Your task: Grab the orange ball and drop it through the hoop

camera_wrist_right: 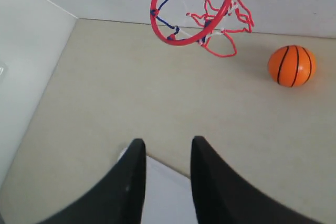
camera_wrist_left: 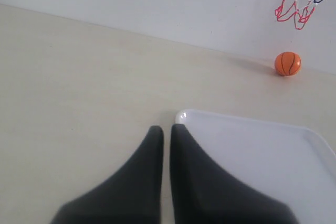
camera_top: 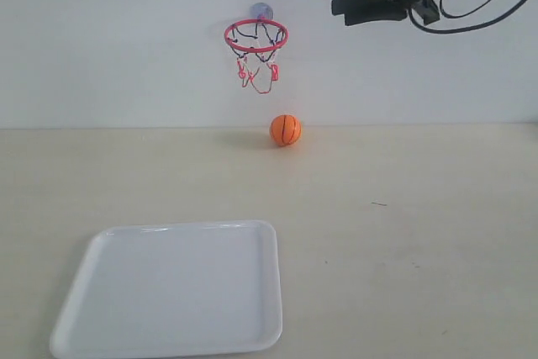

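Ball: the orange ball (camera_top: 285, 129) is a small round one, solid orange with thin black seam lines. It sits on the table (camera_top: 420, 233) just in front of the wall (camera_top: 101, 39). In the exterior view it's below the hoop (camera_top: 255, 50) and slightly to its right, with a gap under the net. Neither gripper touches it.

Hoop: red ring with a red, white and dark net hanging loose. It's stuck to the wall by a suction cup above the ring.

Count: one ball, one hoop, one white tray (camera_top: 172, 292), two grippers.

Your left gripper (camera_wrist_left: 166, 129) has its fingers pressed nearly together with only a thin slit between them, holding nothing. It is held in the air above the table, well apart from the ball.

Your right gripper (camera_wrist_right: 168, 142) is partly open and holds nothing. It's up high, to the right of the hoop in the exterior view, about ring height or above. The ring and ball both show ahead of its fingers.

Room: the ball has a small gap to the wall on its far side. Bare tabletop runs from the ball to the tray and out to the right. The tray takes the near-left area.
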`<state>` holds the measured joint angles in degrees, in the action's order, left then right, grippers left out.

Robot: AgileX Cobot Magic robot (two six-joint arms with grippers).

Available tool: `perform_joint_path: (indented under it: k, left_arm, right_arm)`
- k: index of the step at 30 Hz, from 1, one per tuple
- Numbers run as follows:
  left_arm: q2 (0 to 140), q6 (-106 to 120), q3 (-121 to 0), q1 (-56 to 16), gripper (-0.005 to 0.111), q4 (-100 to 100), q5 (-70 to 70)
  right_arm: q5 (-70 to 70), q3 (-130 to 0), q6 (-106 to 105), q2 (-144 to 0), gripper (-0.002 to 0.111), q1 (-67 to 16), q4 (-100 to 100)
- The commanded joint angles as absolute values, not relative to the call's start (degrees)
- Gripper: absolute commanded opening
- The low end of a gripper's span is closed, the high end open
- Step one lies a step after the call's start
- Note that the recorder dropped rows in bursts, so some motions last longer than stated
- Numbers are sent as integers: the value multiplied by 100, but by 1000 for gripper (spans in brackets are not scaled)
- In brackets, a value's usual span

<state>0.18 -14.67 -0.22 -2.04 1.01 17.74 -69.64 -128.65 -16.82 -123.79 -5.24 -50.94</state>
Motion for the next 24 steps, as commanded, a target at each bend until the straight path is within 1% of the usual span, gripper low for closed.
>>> perform_joint_path:
  k: [1,4,6,7,10,11,13,17,19,24]
  left_arm:
    - [0,-1499,0,-186,4,109,1753]
    - [0,-1499,0,-186,4,109,1753]
    - [0,-1499,0,-186,4,109,1753]
    - [0,-1499,0,-186,4,109,1753]
    - [0,-1499,0,-186,4,109,1753]
    - [0,-1499,0,-186,4,109,1753]
    - [0,-1499,0,-186,4,109,1753]
    - [0,-1499,0,-186,4,109,1753]
    - [0,-1499,0,-186,4,109,1753]
    - [0,-1499,0,-186,4,109,1753]
  right_arm:
    - [-6996,-11625,-1943,-11617,28,-542,-5005]
    - [-6996,-10487,-2338,-11065,28,-621,-5014]
    - [-6996,-9745,-2648,-10683,25,-648,-5090]
    - [-6996,-9465,-2775,-10518,21,-673,-5161]
    - [-6996,-8457,-3352,-9814,1,-682,-5455]
    - [-6996,-8138,-3462,-9561,0,-682,-5553]
    - [-6947,-7533,-3582,-9038,0,-682,-5629]
    - [-6191,-6507,-3606,-8079,0,-682,-5629]
    - [-6025,-6089,-3606,-7671,0,-682,-5629]
    - [-6195,-5197,-3606,-6642,0,-682,-5629]
